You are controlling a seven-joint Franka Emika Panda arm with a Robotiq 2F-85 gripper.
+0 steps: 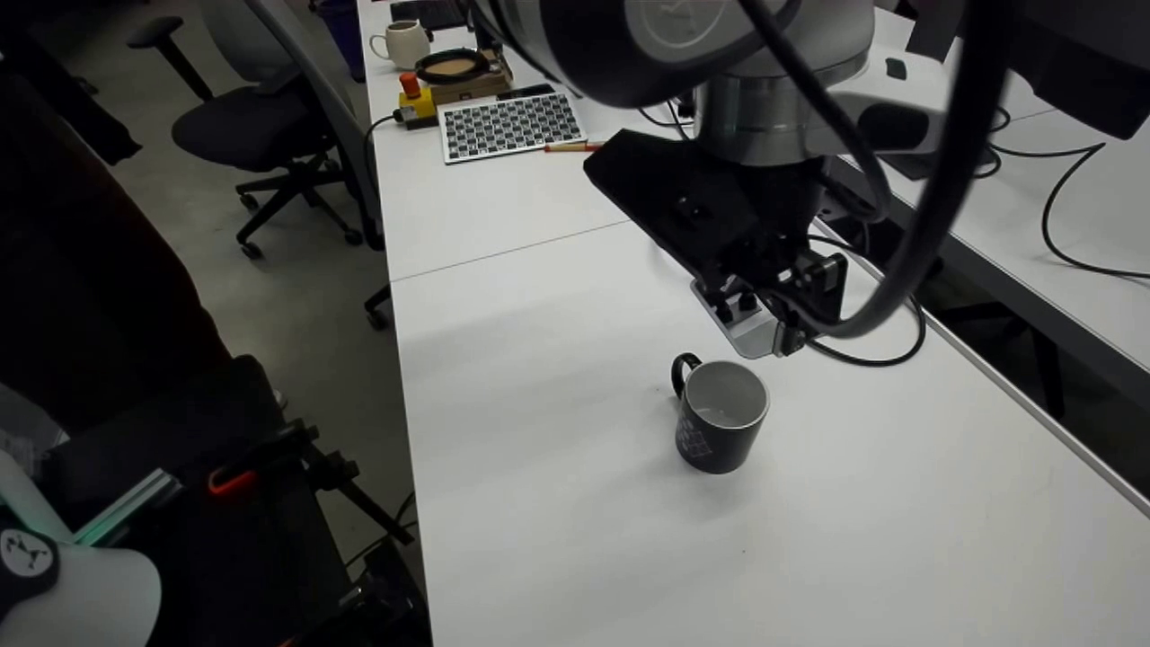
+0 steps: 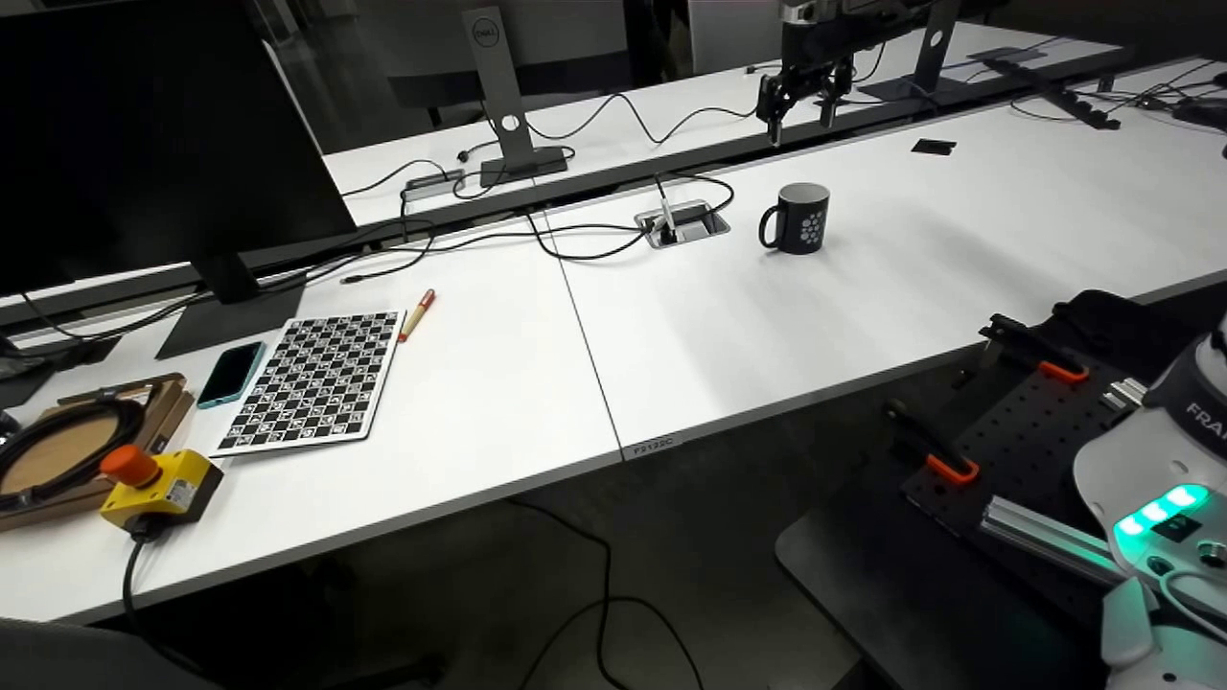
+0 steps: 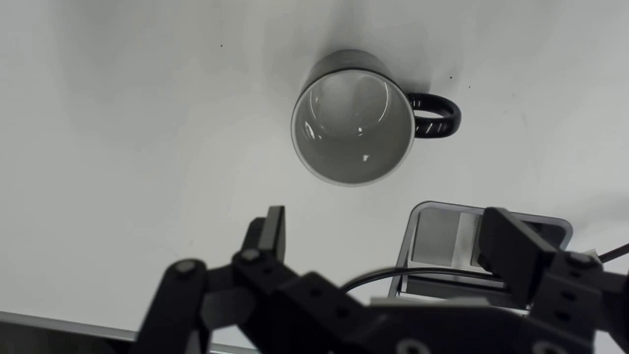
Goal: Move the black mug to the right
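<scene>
The black mug stands upright on the white table in both exterior views. Its rim is pale and its inside is grey. In the wrist view the mug is seen from above, with its handle pointing right. My gripper is open and empty, above table height and apart from the mug. In the wrist view the fingers are spread wide, with the mug beyond the fingertips. In an exterior view the arm and a thick cable partly hide the fingers.
A metal cable box with a black cable is set in the table near the mug. A dark gap runs along the table's back edge. A checkered board, a pen, a yellow emergency stop and a monitor stand farther off.
</scene>
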